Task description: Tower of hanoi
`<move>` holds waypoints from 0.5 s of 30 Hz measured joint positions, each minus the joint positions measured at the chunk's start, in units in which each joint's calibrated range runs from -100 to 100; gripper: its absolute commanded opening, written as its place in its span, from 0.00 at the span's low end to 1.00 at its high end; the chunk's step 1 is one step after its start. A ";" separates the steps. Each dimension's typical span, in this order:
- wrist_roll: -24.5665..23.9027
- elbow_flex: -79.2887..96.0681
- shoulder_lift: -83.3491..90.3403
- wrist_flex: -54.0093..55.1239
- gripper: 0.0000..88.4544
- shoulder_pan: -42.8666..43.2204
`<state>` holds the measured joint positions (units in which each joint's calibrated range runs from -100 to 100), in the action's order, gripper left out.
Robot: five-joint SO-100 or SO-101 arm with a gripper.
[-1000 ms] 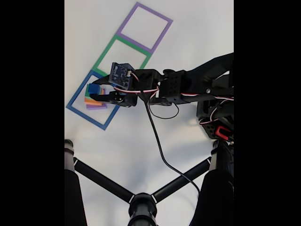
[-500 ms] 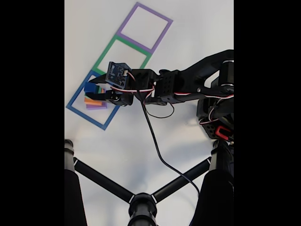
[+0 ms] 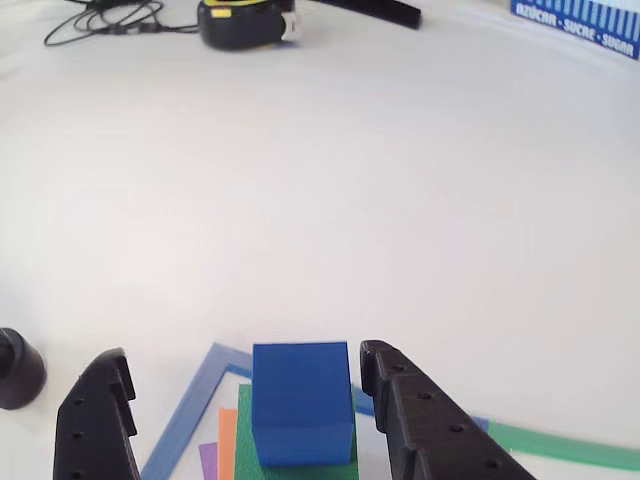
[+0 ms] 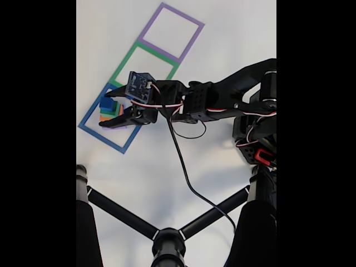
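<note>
Straddling the blue cube [image 3: 301, 402], claw [image 3: 250, 420] spread wide, fingers clear of its sides

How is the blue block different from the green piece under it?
The blue block is a tall cube, while the green piece is a flat square. The blue block sits on top; the green piece lies beneath and sticks out wider. The blue block sits between the open fingers; the green piece lies below them. Both lie inside the blue square outline.
</note>
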<state>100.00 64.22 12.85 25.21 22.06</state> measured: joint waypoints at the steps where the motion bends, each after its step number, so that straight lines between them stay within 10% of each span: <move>1: 0.00 0.00 1.09 -0.63 0.30 0.00; 15: 0.00 -17.46 21.91 -45.83 0.00 -2.24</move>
<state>100.00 46.75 34.76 -20.62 19.83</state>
